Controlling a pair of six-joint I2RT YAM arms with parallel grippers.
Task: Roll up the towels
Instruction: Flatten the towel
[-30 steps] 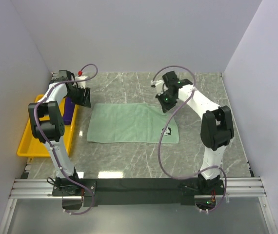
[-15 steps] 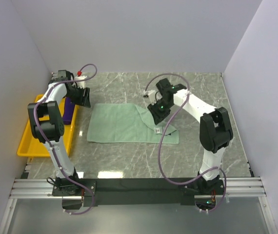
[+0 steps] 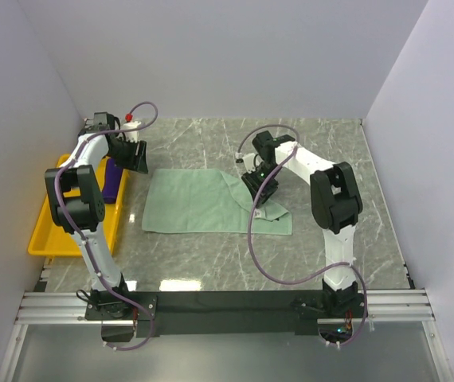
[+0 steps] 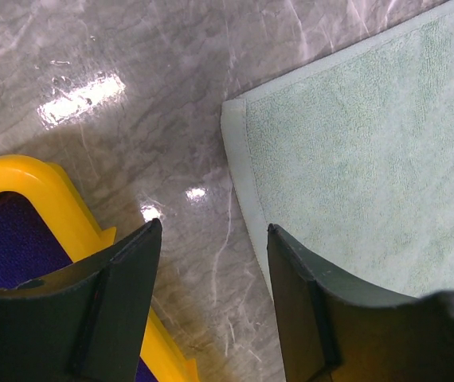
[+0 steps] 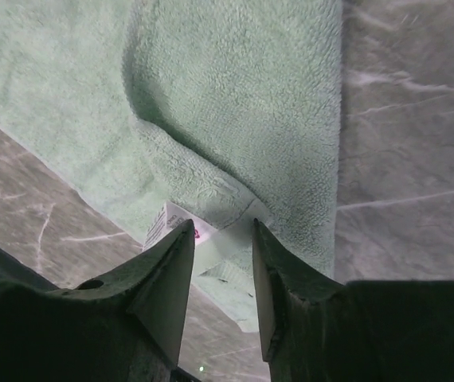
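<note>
The mint green towel [image 3: 203, 203] lies flat on the marble table, its far right corner folded over toward the middle. My right gripper [image 3: 257, 187] is low over that folded corner; in the right wrist view [image 5: 221, 227] its jaws are slightly apart around the hem and white label [image 5: 162, 227] of the towel [image 5: 235, 95]. The purple towel [image 3: 113, 179] lies in the yellow tray [image 3: 52, 231]. My left gripper [image 3: 135, 159] is open and empty above the bare table between the tray [image 4: 60, 191] and the mint towel's far left corner [image 4: 354, 159]; it also shows in its own wrist view [image 4: 211, 231], beside the purple cloth [image 4: 4, 239].
The yellow tray stands along the left wall. White walls close the table on the left, back and right. Cables loop from both arms above the table.
My right gripper has dragged the towel's far right corner from the far right toward the middle and near side, folding it over. The left arm has not moved.
</note>
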